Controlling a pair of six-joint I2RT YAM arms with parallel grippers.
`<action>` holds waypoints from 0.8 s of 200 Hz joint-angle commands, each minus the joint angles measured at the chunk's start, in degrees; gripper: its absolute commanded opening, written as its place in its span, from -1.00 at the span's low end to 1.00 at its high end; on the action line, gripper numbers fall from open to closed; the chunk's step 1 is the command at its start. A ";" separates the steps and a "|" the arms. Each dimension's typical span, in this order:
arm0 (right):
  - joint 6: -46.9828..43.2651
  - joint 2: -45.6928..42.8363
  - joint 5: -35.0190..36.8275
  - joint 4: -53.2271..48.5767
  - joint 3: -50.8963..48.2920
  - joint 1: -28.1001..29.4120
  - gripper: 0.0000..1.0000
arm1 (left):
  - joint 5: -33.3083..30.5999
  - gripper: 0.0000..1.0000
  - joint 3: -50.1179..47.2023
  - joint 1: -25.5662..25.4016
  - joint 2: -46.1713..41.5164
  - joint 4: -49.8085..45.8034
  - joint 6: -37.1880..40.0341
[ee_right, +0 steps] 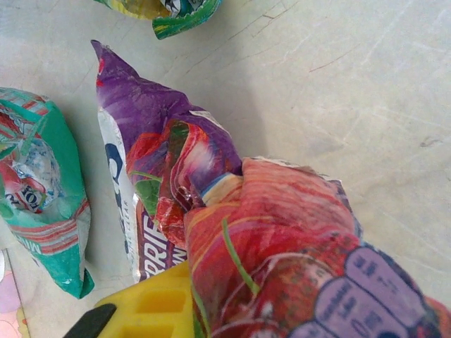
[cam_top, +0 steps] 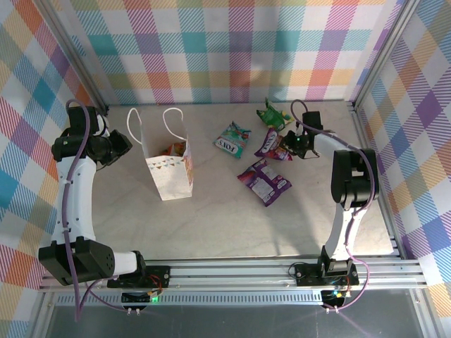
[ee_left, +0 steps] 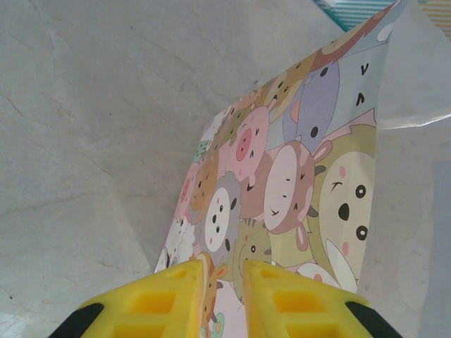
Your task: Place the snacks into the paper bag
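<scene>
Pale marbled desk [cam_top: 232, 232] spreads before us, with plaid walls [cam_top: 232, 49] around it. Nearest we see a flat purple foil snack packet [cam_top: 264, 181]. To its left the white paper gift bag with cartoon animals [cam_top: 169, 172] stands upright, its side edge near our part-open left pincer [ee_left: 239, 274]. Beyond lies a teal foil packet [cam_top: 232, 139]. Our right pincer [cam_top: 289, 144] is clamped on a crumpled orange-red foil packet [ee_right: 282, 239], which touches a second purple packet [ee_right: 141, 141]. Farthest lies a green foil packet [cam_top: 271, 113].

The paper bag [ee_left: 296, 176] shows pastel cartoon animals; there is a teal packet [cam_top: 232, 139] and a red packet [ee_right: 282, 246].
</scene>
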 commanded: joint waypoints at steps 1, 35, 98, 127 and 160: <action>-2.16 -3.34 1.69 -4.90 0.33 0.69 -0.69 | 1.14 -0.57 0.50 0.04 0.25 0.57 -0.29; -3.10 -5.76 3.87 -7.14 0.74 2.03 -0.78 | 2.07 -0.57 0.91 0.05 0.26 0.39 -0.29; -4.74 -10.90 5.15 -9.28 1.27 4.29 -0.79 | 3.04 -0.56 1.98 0.05 -0.24 0.30 -0.17; -5.41 -14.36 6.87 -10.29 1.22 5.65 -0.79 | 3.52 -0.56 2.95 0.05 -0.40 0.04 -0.29; -6.24 -18.13 8.43 -11.52 1.23 7.01 -0.79 | 3.90 -0.54 3.03 0.05 -1.61 0.13 -0.47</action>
